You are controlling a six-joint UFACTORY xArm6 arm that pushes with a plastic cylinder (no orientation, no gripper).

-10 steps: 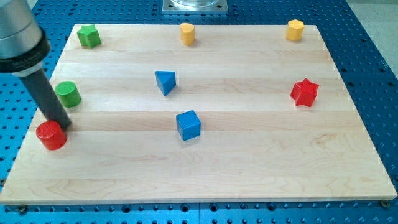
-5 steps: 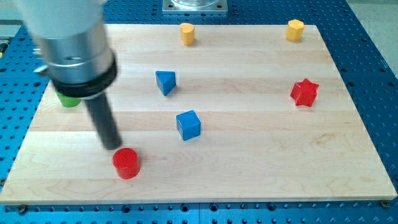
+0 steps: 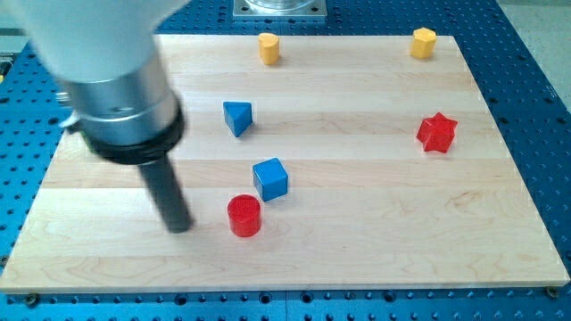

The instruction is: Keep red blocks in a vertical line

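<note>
The rod's tip (image 3: 181, 227) sits low on the desk (image 3: 375, 241), in the view's bottom-left area, and the red cylinder (image 3: 244, 215) lies just to the view's right of it, a small gap of bare wood showing between them. That is the line that matters: tip, then cylinder, then, far off to the view's right and higher up, the red star (image 3: 437, 132). The 2 reds are well apart, the star near the right edge and the cylinder nearer the bottom middle.

A hazard sits close by. The blue cube (image 3: 270, 178) stands just above and right of the red cylinder, almost touching it, so a push angled upward would likely catch the cube. A push straight to the view's right looks the cleaner route, judging from here, carrying the cylinder below the star.

There is no hand on this arm to spread or pinch, only the plain dark rod, which stands nearly upright under the big grey housing that blocks the upper-left corner of the desk. The blue triangular block (image 3: 237, 117) waits higher up, and 2 yellow blocks (image 3: 268, 47) and (image 3: 424, 42) line the top edge, clear of the action. The line is not yet made.
</note>
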